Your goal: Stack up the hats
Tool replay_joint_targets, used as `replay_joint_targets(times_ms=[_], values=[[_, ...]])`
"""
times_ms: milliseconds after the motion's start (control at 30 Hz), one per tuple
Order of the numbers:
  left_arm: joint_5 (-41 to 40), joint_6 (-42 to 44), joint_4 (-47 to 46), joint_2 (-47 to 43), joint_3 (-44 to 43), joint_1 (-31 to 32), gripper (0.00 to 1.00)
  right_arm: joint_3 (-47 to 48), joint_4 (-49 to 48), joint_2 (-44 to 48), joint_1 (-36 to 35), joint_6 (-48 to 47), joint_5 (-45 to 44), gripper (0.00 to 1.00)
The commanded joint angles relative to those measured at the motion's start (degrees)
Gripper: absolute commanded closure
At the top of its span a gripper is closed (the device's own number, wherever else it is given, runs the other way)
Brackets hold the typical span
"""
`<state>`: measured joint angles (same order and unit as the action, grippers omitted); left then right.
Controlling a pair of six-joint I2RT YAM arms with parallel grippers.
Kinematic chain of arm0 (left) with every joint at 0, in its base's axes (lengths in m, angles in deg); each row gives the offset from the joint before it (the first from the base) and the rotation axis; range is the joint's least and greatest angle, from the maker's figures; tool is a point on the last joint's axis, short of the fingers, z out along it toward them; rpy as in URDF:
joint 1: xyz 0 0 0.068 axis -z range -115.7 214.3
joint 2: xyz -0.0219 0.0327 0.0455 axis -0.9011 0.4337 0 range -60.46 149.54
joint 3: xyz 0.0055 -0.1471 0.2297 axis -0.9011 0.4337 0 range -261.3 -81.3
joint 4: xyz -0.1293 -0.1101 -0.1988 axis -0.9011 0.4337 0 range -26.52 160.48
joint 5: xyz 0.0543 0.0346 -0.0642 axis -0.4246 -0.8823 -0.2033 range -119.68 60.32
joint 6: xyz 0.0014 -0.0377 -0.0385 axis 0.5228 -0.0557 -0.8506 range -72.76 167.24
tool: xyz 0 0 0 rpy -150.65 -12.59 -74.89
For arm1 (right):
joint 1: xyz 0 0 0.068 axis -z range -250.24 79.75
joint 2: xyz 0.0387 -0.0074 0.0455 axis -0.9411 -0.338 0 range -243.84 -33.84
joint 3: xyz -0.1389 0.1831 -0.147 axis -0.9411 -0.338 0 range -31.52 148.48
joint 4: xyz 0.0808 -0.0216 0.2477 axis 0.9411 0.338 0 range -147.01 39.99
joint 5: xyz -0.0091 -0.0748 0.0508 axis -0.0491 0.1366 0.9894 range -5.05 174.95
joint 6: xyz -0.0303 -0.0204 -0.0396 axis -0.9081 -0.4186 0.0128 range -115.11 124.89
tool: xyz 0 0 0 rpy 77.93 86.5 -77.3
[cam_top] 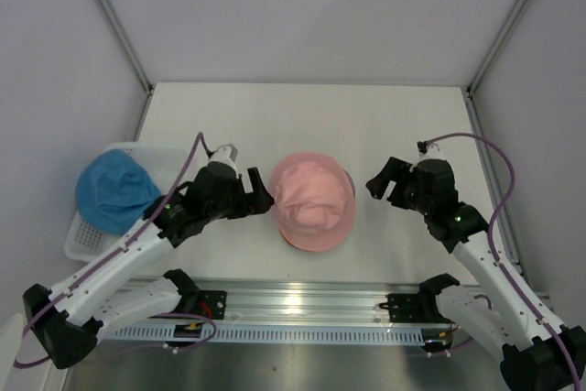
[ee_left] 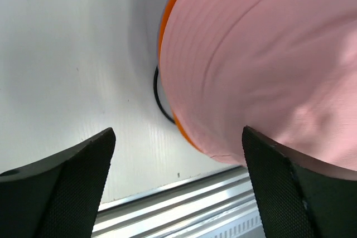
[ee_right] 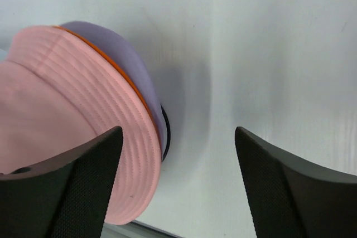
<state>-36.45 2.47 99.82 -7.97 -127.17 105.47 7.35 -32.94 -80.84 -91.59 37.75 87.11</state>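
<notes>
The light pink hat (cam_top: 313, 199) lies on top of a pile at the table's middle. Under it the orange hat's rim (ee_left: 167, 20) and the lavender hat (ee_right: 120, 59) peek out; the pink hat also shows in the left wrist view (ee_left: 262, 54) and the right wrist view (ee_right: 61, 98). The sky blue hat (cam_top: 115, 190) lies in the white mesh basket (cam_top: 84, 241) at the left. My left gripper (cam_top: 263, 195) is open and empty just left of the pile. My right gripper (cam_top: 378, 186) is open and empty just right of it.
A black ring (ee_left: 159, 96) shows under the pile's edge. A metal rail (cam_top: 302, 304) runs along the table's near edge. Grey walls close in the table at the back and both sides.
</notes>
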Motion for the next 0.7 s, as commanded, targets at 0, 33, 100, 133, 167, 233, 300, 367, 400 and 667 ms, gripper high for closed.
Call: replay_joint_targets(times_ms=[0,33,100,133,167,233,300,367,400,667], values=[[-8.77,5.04,9.52,-2.48,-9.13,-1.08,0.01,7.96,5.79,-0.28,0.42,-4.29,-6.54,0.14],[-11.66,6.96,11.37,-2.22,-14.98,-2.13,0.0,9.54,6.33,-0.72,1.12,-5.78,-7.07,0.11],[-13.79,8.73,17.61,-0.29,-21.07,-7.48,0.0,14.01,7.3,-1.94,2.09,-6.75,-7.78,0.04],[-15.72,9.26,19.45,0.67,-25.11,-9.85,0.0,15.43,7.39,-2.56,2.62,-7.28,-7.6,0.01],[-17.04,9.53,23.3,2.95,-26.89,-14.92,0.0,16.84,7.39,-3.09,3.93,-7.55,-6.65,0.0],[-20.2,9.62,26.67,5.16,-31.29,-20.05,0.0,19.74,6.69,-4.49,5.08,-7.46,-4.97,0.0],[-20.49,9.53,29.49,7.09,-34.64,-28.75,0.0,20.63,5.11,-5.29,5.96,-7.2,-2.86,0.0],[-18.12,9.53,28.62,7.01,-33.25,-38.47,0.01,20.46,3.27,-5.82,6.14,-6.67,-0.14,0.0],[-17.5,9.62,27.66,6.23,-32.28,-41.84,0.0,20.19,2.74,-5.99,6.31,-6.58,0.13,0.0],[-13.89,12.16,13.77,7.18,-23.75,-63.14,0.03,15.88,-2.27,-8.45,6.93,-6.49,3.47,0.0]])
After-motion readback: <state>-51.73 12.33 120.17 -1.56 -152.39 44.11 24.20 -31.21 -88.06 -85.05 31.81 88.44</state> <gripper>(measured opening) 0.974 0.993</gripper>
